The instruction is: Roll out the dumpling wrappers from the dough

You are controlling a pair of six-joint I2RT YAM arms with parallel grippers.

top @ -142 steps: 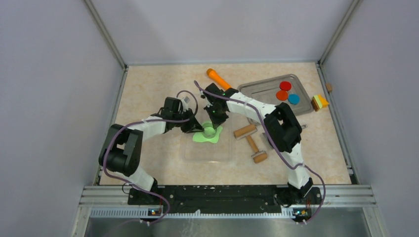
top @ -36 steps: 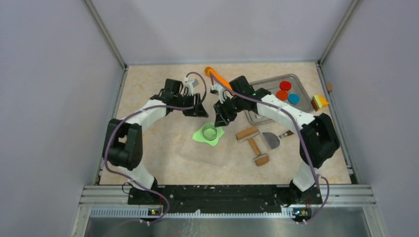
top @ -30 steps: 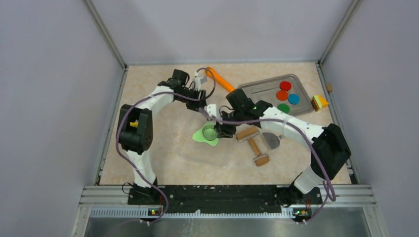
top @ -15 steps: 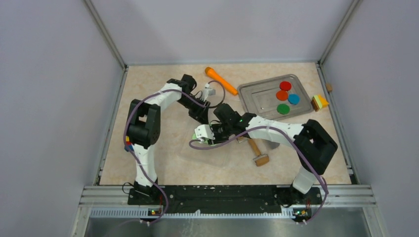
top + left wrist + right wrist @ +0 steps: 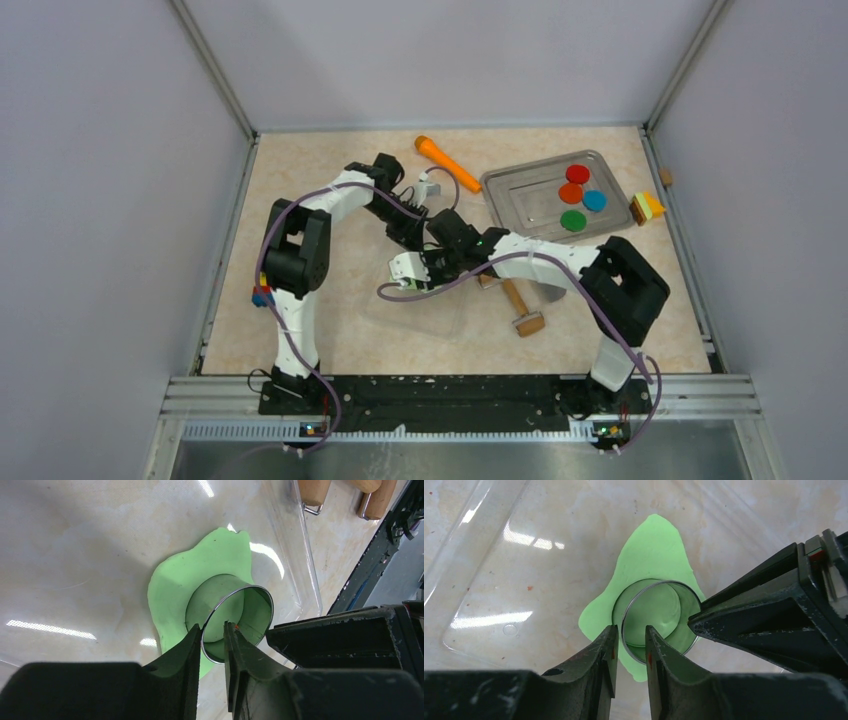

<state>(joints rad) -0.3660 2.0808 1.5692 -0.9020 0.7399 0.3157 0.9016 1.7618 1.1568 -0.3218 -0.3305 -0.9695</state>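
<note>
Finds one dough (image 5: 200,570) sheet, lime-green, lying flat on one clear mat (image 5: 489,580), with one metal ring (image 5: 215,592) standing on it. Finds left gripper (image 5: 213,628) and right gripper (image 5: 631,628) each astride the ring's wall, jaws slightly parted, clamping nothing. Counts four coloured discs (image 5: 572,192) on one tray (image 5: 520,200).

A metal ring cutter (image 5: 235,612) stands on the flat lime-green dough sheet (image 5: 185,575), which lies on a clear plastic mat (image 5: 514,595) on the tabletop (image 5: 300,180); a wooden roller (image 5: 524,320) lies to its right.
</note>
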